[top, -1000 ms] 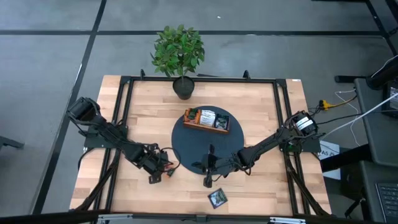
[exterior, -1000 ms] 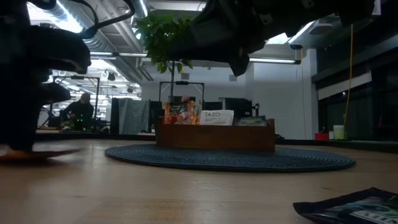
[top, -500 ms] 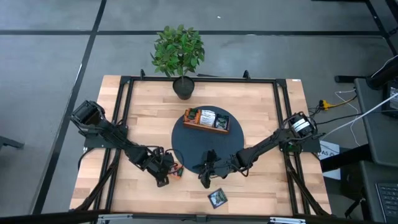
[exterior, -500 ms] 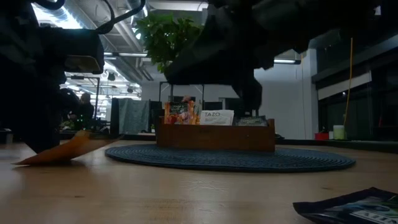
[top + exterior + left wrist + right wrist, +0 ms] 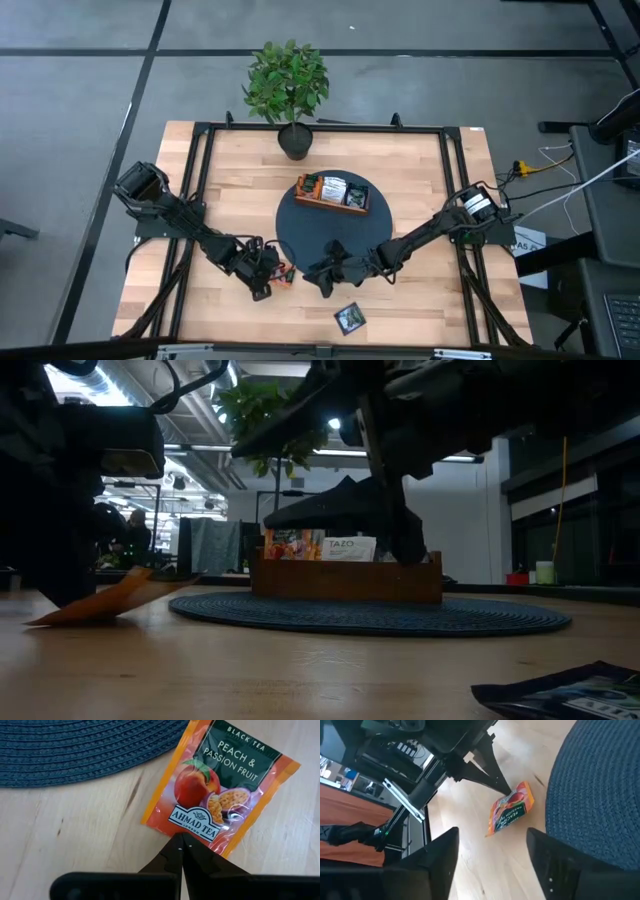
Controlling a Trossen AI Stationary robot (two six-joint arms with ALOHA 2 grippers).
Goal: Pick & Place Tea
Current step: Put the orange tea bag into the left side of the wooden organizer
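An orange tea sachet (image 5: 215,785) sits on the wood just left of the round dark blue mat (image 5: 300,235), and my left gripper (image 5: 181,840) is shut on it. My right gripper (image 5: 492,862) hangs open over the mat's near edge (image 5: 322,272), pointing toward the sachet (image 5: 510,812) with nothing between its fingers. The wooden tray (image 5: 331,193) with more tea sachets stands on the mat. A dark tea sachet (image 5: 350,318) lies flat near the table's front edge. My left gripper pinches the orange sachet's edge (image 5: 196,836) beside the brand label between its two fingers. The fingers slant down from the table's left side. The sachet is tilted: its held edge is low at the wood and its opposite edge (image 5: 40,620) is raised.
A potted plant (image 5: 288,85) stands at the table's far edge. A black frame (image 5: 200,180) runs around the tabletop. Bare wood shows left and right of the mat.
My left gripper has shifted a little toward the mat and down, and the orange sachet, flat before, now stands tilted with one edge raised. My right gripper has rolled about its own axis, sunk slightly and opened.
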